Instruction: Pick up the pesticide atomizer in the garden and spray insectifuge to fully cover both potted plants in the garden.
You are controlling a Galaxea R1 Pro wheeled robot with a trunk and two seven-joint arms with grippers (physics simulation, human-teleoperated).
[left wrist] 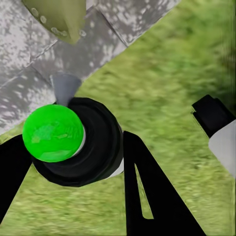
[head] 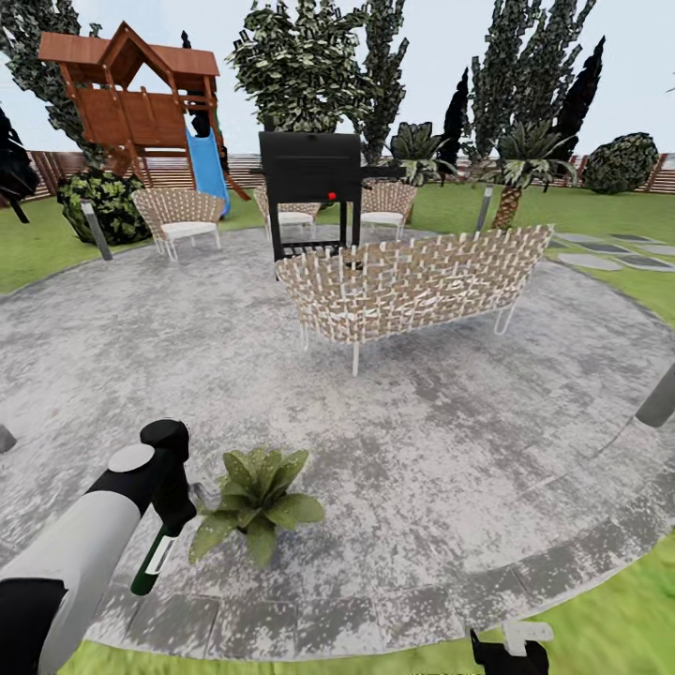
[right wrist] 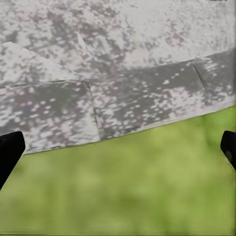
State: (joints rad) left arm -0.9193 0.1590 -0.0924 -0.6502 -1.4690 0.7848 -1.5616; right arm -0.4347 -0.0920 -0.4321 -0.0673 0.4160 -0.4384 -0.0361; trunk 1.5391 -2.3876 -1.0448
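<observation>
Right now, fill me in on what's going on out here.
The robot stands at the edge of the garden's paved round. Its left gripper is shut on the pesticide atomizer, a dark green bottle held beside one potted plant on the paving. In the left wrist view the fingers flank the bottle's black collar. The right gripper is open and empty, above the line where paving meets lawn. A small grey spray shows.

White-shelled left arm [head: 80, 548], black joints, black end effector [head: 173, 497]
</observation>
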